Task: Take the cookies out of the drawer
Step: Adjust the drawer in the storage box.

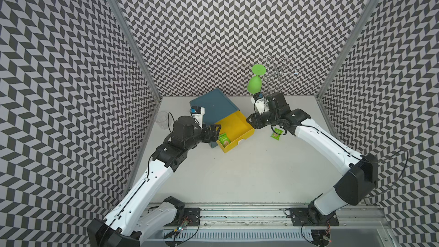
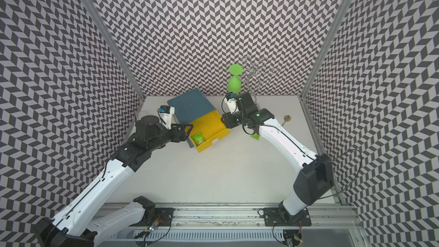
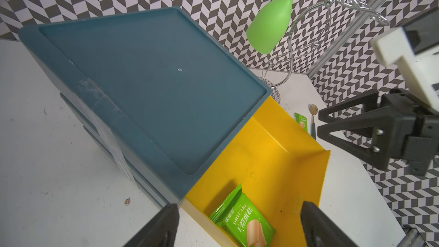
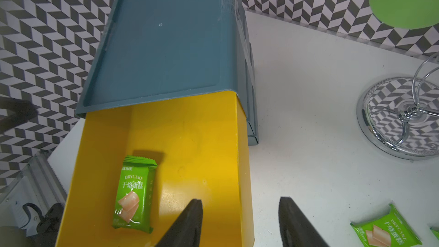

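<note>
The yellow drawer [image 1: 237,124] [image 4: 197,139] stands pulled out of a blue cabinet [image 1: 213,105]. One of the cookies, a green packet [image 1: 224,139] [image 3: 244,222] [image 4: 135,193], lies flat near the drawer's front left corner. My left gripper [image 1: 217,134] [image 3: 240,206] hangs open just above it, astride the drawer's left wall. My right gripper [image 1: 249,121] [image 4: 240,200] is open astride the drawer's right wall, one finger inside and one outside. More green cookies [image 1: 276,134] [image 4: 384,231] lie on the table under the right arm.
A chrome wire rack [image 1: 278,72] [image 4: 399,119] stands at the back right with a green plastic goblet [image 1: 255,84] hanging upside down from it. A clear cup [image 1: 162,118] sits by the left wall. A spoon [image 2: 286,118] lies at the right.
</note>
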### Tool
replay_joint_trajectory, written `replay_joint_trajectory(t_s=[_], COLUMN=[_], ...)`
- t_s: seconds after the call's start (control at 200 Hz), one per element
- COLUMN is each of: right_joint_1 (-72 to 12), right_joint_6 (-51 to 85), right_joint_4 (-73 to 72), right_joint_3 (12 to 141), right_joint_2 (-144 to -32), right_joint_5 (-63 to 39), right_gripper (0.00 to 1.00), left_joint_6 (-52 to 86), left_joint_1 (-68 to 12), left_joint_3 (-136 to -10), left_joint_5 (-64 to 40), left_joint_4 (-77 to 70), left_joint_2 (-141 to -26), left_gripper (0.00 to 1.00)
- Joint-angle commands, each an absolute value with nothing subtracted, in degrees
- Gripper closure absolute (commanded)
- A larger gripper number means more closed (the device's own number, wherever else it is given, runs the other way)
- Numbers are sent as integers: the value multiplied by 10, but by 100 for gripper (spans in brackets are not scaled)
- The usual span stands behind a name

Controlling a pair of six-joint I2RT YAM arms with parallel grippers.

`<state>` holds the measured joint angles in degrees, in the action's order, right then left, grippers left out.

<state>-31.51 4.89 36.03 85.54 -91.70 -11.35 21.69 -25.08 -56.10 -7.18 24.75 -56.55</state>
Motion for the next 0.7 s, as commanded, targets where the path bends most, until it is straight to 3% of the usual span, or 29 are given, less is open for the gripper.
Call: replay_joint_trajectory(t_s=[0.0,0.14,0.476,0.696], right_joint_1=[-324,-324,-351,-403], right_joint_6=[40,37,56,98], right_joint_4=[362,369,420,434], right_joint_3=[871,877,919,921], right_joint_2=[-936,-947,-981,-990], right_joint_5=[-101,-83,-83,-66], right_gripper=[47,50,69,72], left_joint_6=[215,202,192,185], left_joint_1=[-248,-248,-248,-248], left_joint_3=[-586,-611,-646,-649], left_joint_5=[-78,-63,-74,-68], left_joint_4=[263,299,338,355], left_joint_2=[-552,-564,-568,-566], left_gripper=[15,16,17,18])
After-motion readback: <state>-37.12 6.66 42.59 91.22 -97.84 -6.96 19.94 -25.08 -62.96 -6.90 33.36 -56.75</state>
